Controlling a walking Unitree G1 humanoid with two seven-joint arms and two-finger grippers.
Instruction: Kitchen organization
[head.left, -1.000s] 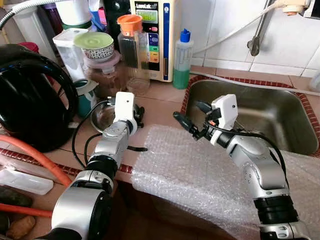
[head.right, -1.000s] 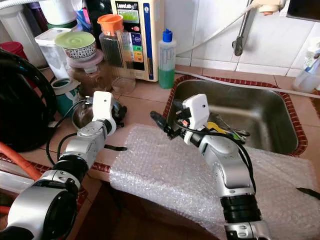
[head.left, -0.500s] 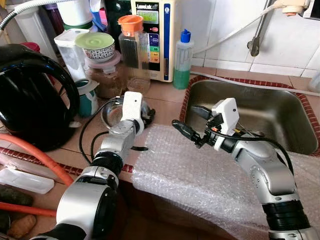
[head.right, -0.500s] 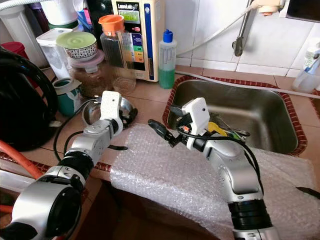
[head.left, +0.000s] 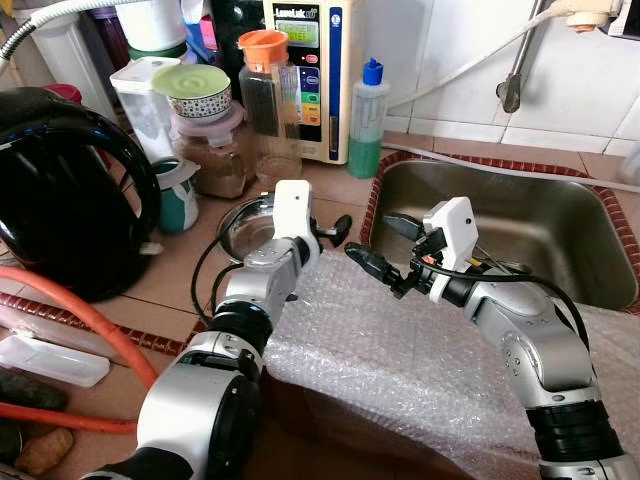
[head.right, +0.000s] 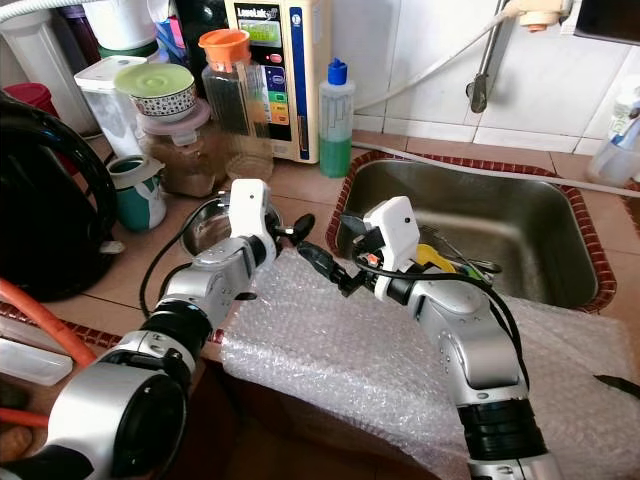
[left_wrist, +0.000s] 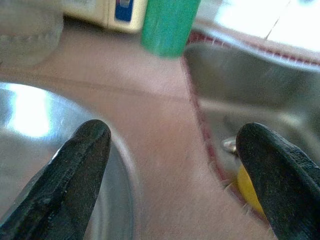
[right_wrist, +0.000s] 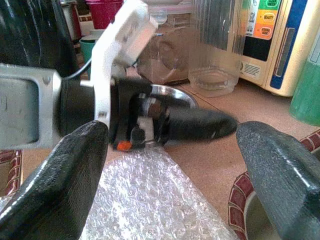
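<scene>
Both grippers are up over the counter and you've got them nearly nose to nose: your left gripper (head.left: 335, 228) hovers just past the steel bowl (head.left: 243, 222), and your right gripper (head.left: 385, 245) sits over the near edge of the sink (head.left: 560, 215), pointing back toward the left one. The left wrist view shows the left fingers spread wide with nothing between them, the bowl's rim under one finger and the sink's corner under the other; the right wrist view shows the right fingers (right_wrist: 65, 175) equally wide apart, empty, looking straight at the left wrist. The sheet of bubble wrap (head.left: 400, 350) lies flat across the counter edge below both arms, its long axis running from the bowl side across the front of the sink, hanging off toward you. Here's what matters: its far-left corner lies directly beneath and just behind the left gripper, so the left arm looks closer to that corner, while the right gripper hangs above the sheet's far edge by the sink rim. If the wrap is what you're tidying, either gripper has to drop down rather than reach forward. Watch the fingertips, they're close enough to clash.
</scene>
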